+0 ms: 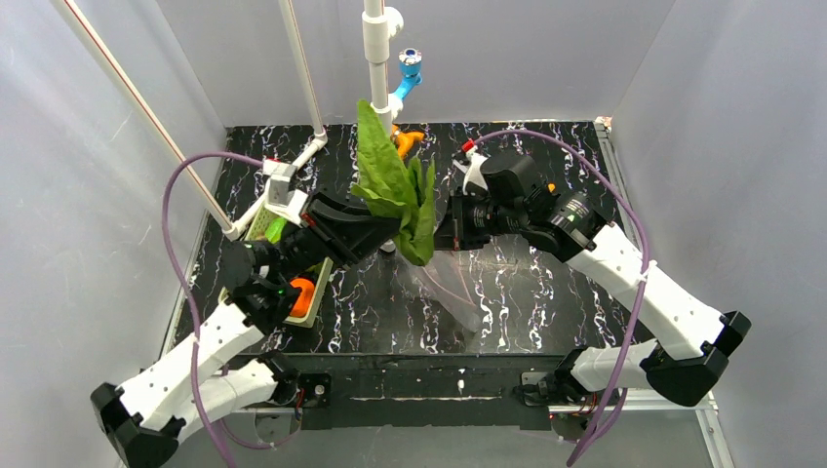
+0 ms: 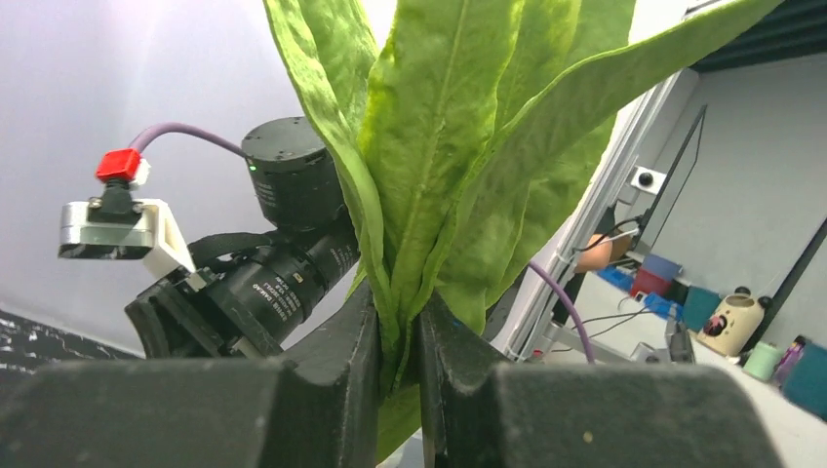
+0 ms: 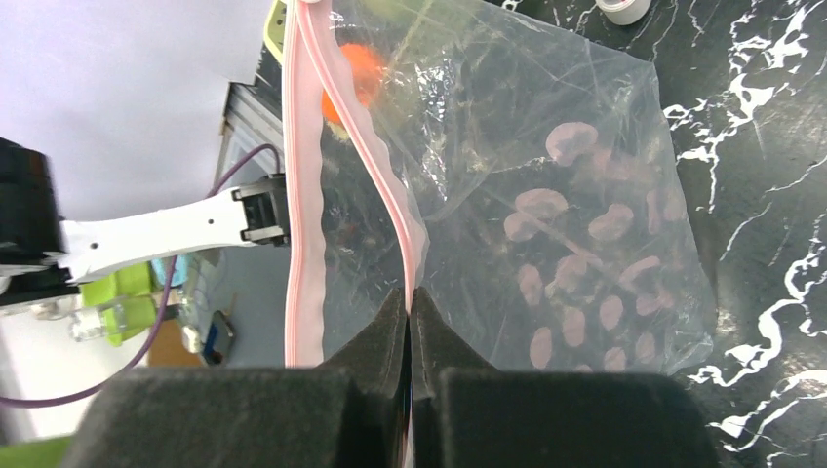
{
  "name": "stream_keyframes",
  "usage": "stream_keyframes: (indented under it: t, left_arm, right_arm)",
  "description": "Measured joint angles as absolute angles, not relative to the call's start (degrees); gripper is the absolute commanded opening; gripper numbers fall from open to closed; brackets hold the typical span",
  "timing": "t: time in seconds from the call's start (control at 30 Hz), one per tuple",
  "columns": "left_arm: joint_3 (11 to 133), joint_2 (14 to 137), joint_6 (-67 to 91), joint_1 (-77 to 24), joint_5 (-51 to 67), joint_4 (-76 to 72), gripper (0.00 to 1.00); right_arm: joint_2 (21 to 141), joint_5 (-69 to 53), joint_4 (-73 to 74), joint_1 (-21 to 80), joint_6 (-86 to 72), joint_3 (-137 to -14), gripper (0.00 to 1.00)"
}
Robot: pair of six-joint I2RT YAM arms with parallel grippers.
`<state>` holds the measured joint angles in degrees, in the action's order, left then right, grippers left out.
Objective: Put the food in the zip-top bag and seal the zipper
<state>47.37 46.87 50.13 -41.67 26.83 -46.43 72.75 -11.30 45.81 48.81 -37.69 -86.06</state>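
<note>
My left gripper (image 1: pixel 390 227) is shut on the stems of a bunch of large green leaves (image 1: pixel 394 180) and holds it upright in the air, next to the bag's mouth. The leaves fill the left wrist view (image 2: pixel 439 146), pinched between the fingers (image 2: pixel 351 341). My right gripper (image 1: pixel 446 230) is shut on one side of the pink zipper (image 3: pixel 375 166) of the clear zip-top bag (image 3: pixel 585 195). The other pink strip (image 3: pixel 302 214) hangs apart from it, so the mouth is open. The bag (image 1: pixel 456 291) trails down to the table. An orange ball (image 1: pixel 302 292) lies in the basket.
The pale green basket (image 1: pixel 256 224) stands at the left under my left arm, with green pieces in it. An orange piece (image 1: pixel 408 141) lies at the back by the white pole (image 1: pixel 375 49). A blue fitting (image 1: pixel 410 66) hangs there. A white roll (image 3: pixel 624 10) is beyond the bag.
</note>
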Motion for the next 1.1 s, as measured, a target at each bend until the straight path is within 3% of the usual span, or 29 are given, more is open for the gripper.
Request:
stream_keyframes:
  t: [0.27,0.5,0.83,1.1]
  left_arm:
    - [45.5,57.1,43.1,-48.3,23.6,-52.6,0.0]
    - [43.7,56.2,39.6,-48.7,21.9,-52.0,0.0]
    - [41.0,49.8,33.1,-49.2,18.7,-36.8,0.0]
    - [39.9,48.8,38.9,-50.0,8.7,-30.8,0.03]
  right_arm:
    - [71.8,-16.6,44.7,45.2,-39.8,-86.1,0.01]
    - [70.3,-17.2,44.5,44.3,-40.1,-86.1,0.01]
    - [69.8,-17.9,44.5,44.2,-39.8,-86.1,0.01]
    - [69.8,-16.8,44.5,43.4,-39.5,-85.9,0.01]
